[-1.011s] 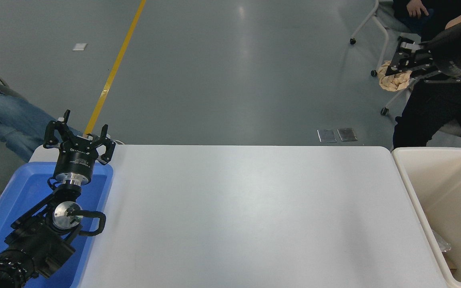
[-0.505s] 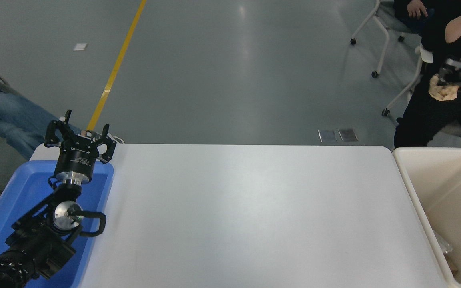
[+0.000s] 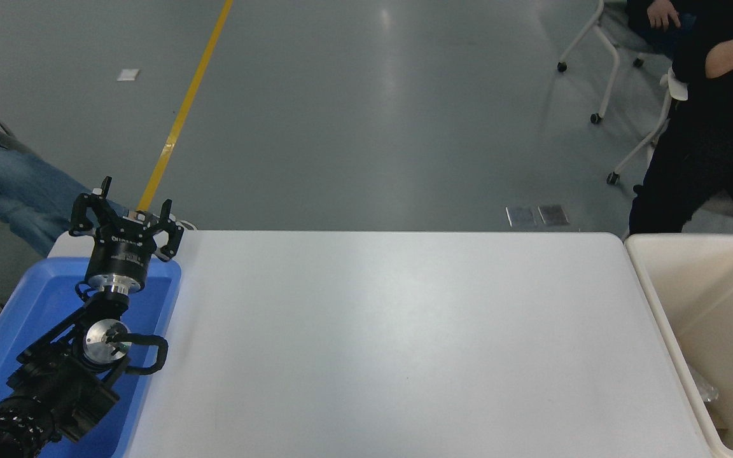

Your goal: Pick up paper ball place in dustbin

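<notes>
The left gripper is sitting parked over the blue tray at the near left, its jaws spread wide and holding nothing, while the right arm is out of view, so how its jaws stand cannot be told. The paper ball is not showing anywhere on the white surface, and only some crumpled clear scrap is lying in the dustbin at the right. With the ball just showing at the right edge, a release off target is risking a drop onto the floor near the seated person.
</notes>
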